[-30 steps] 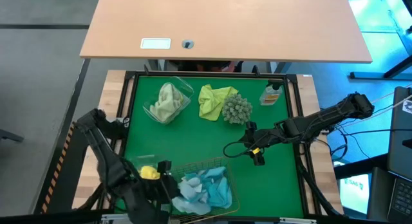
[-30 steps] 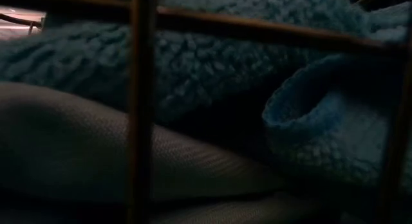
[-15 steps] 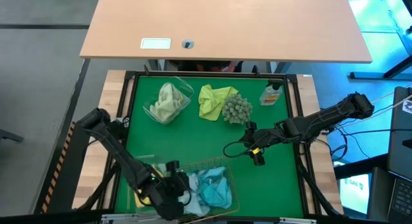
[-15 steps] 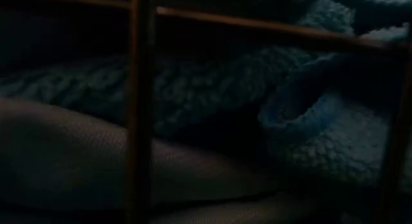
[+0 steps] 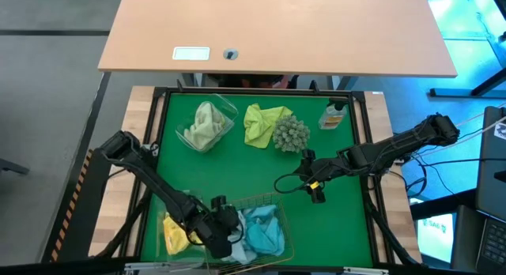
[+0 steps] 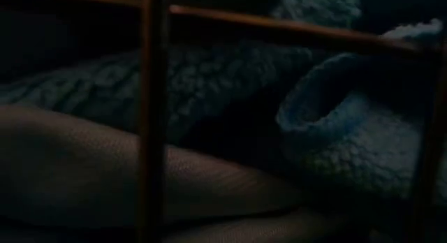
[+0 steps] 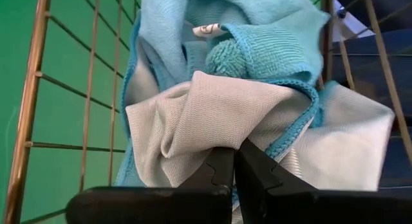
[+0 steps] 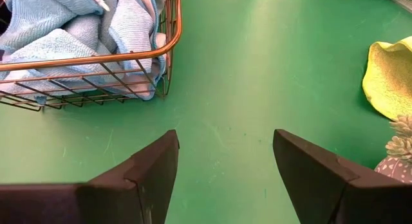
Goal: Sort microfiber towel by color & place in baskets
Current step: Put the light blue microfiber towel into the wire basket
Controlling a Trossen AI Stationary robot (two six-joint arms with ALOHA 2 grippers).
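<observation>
A gold wire basket [image 5: 270, 201] at the table's near edge holds several light blue towels [image 5: 265, 231]. My left gripper [image 5: 224, 225] reaches into its left part and is shut on a pale blue-grey towel [image 7: 212, 114]. Left of the basket, a bright yellow towel [image 5: 173, 232] lies in a clear tub. A pale yellow-green towel [image 5: 204, 125] fills a second clear tub near the far edge. Another bright yellow towel [image 5: 263, 122] lies on the green mat. My right gripper [image 5: 310, 178] hovers open over bare mat right of centre, touching nothing. My left gripper [image 7: 233, 161] pinches a bunched fold of the pale blue-grey towel [image 7: 222, 139] between its two shut fingers. It comes in slanting from the table's left. The towel rests on the other blue towels in the basket [image 7: 29, 121], its folds fanning out from the fingertips.
A spiky grey-green ball [image 5: 291, 133] sits against the loose yellow towel. A small bottle with an orange label [image 5: 334, 115] stands at the far right corner. The mat between basket [image 8: 129, 63] and right gripper [image 8: 225, 166] is bare. The low view shows only blue and pale grey towel [image 6: 335, 131] behind basket wires.
My left gripper has moved down into the gold basket and onto the pale blue towel. The bright yellow towel, earlier partly hidden by the arm, now lies uncovered in the tub. The right arm has kept still.
</observation>
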